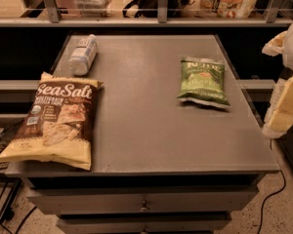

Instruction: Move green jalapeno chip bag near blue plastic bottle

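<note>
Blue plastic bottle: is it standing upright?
No, the blue plastic bottle lies on its side; the gripper is at the view's right edge.

Vantage: the one camera looks from above the front edge of the tabletop (151,130), on the side of its drawer (144,204).
Facing: down and across the tabletop toward the shelf rail (161,21) behind it.
Nearness: mid-range; the whole tabletop fits.
Claw: the claw (285,108) sits close to the lens, past the tabletop's right edge.

gripper (286,107) cut off at right edge; blue plastic bottle (83,55) label unreadable
</note>
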Robot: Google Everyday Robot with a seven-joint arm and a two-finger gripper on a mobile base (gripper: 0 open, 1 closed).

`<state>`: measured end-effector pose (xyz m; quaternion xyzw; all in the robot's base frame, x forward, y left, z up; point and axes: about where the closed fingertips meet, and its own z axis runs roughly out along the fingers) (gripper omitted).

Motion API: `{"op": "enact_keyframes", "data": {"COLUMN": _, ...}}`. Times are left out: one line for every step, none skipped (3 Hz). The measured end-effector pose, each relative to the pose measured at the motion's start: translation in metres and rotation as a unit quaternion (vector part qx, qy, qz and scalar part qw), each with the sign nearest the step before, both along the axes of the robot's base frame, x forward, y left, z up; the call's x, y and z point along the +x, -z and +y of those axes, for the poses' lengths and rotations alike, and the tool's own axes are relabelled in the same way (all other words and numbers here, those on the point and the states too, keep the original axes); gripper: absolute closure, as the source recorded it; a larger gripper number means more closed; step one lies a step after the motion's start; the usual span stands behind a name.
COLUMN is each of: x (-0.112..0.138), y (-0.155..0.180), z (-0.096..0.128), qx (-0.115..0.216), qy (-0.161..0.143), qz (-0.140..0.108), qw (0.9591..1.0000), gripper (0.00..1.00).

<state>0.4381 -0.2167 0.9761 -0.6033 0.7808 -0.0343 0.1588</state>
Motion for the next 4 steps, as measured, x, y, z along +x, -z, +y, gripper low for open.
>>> {"op": "enact_keyframes", "data": {"x": 0.0, "y": 0.0, "z": 0.0, "qx": 0.0, "qy": 0.0, "qz": 0.0, "qw": 1.0, "gripper": 0.0}}
{"op": "enact_keyframes", "data": {"x": 0.002, "y": -0.002, "z": -0.002, "qx": 0.017, "qy": 0.008, "qz": -0.005, "qw": 0.9998, "gripper": 0.0}}
{"op": "enact_keyframes", "data": {"x": 0.013, "y": 0.003, "z": -0.004, "qx": 0.071, "qy": 0.019, "qz": -0.015, "qw": 0.9972, "gripper": 0.0}}
{"op": "enact_keyframes", "data": {"x": 0.04, "y": 0.014, "z": -0.002, "qx": 0.149, "qy": 0.034, "qz": -0.038, "qw": 0.9875, "gripper": 0.0}}
